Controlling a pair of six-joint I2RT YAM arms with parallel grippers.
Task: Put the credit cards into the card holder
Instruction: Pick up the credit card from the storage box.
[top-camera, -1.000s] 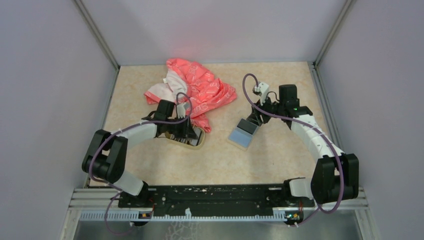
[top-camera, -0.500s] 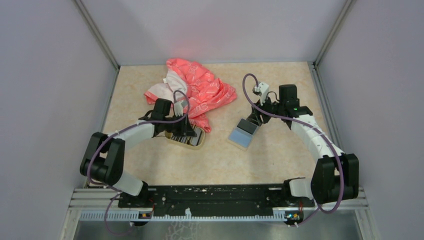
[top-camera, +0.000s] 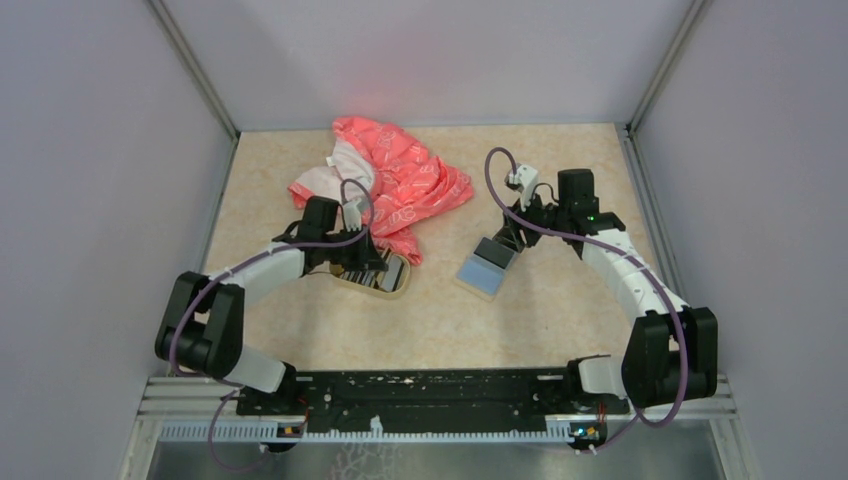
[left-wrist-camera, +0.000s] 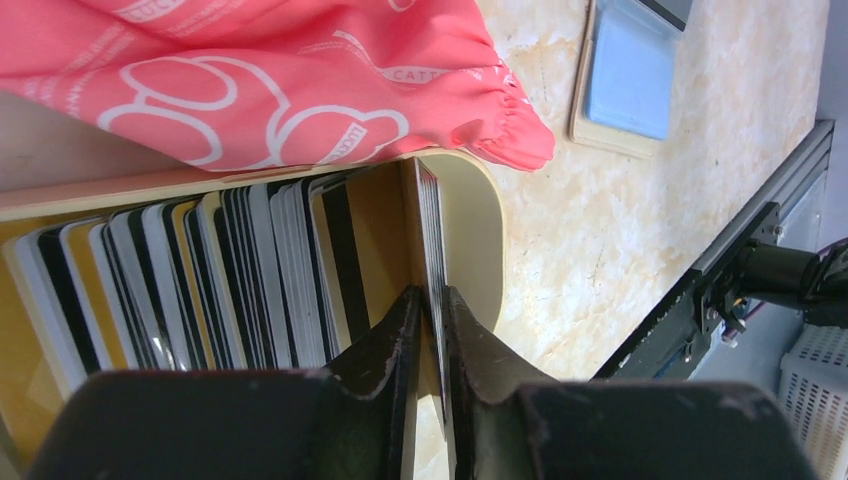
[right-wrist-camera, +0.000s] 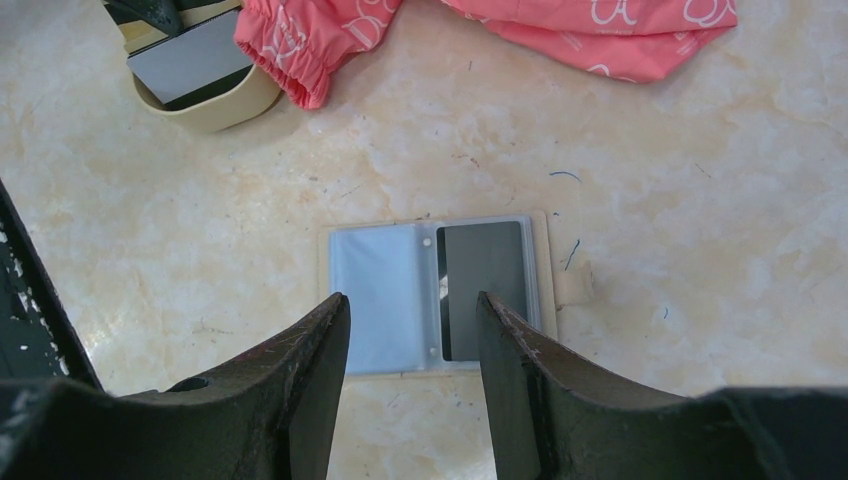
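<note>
Left tool (left-wrist-camera: 430, 302), two blunt black fingers, closes on a few thin upright end cards (left-wrist-camera: 432, 220) at the end of a row of glossy credit cards (left-wrist-camera: 230, 270). These are dark, pale-striped and golden, and stand packed in an oval cream dish (left-wrist-camera: 478, 230). Crumpled pink-red printed cloth (left-wrist-camera: 250, 80) drapes over the rim just beyond the tips. Right tool (right-wrist-camera: 412, 325) hangs spread, gripping nothing, directly over the card holder (right-wrist-camera: 380, 285). It lies opened flat on the marbled beige counter (right-wrist-camera: 650, 150), blue-grey pockets up, with one dark card (right-wrist-camera: 482, 285) tucked inside.
</note>
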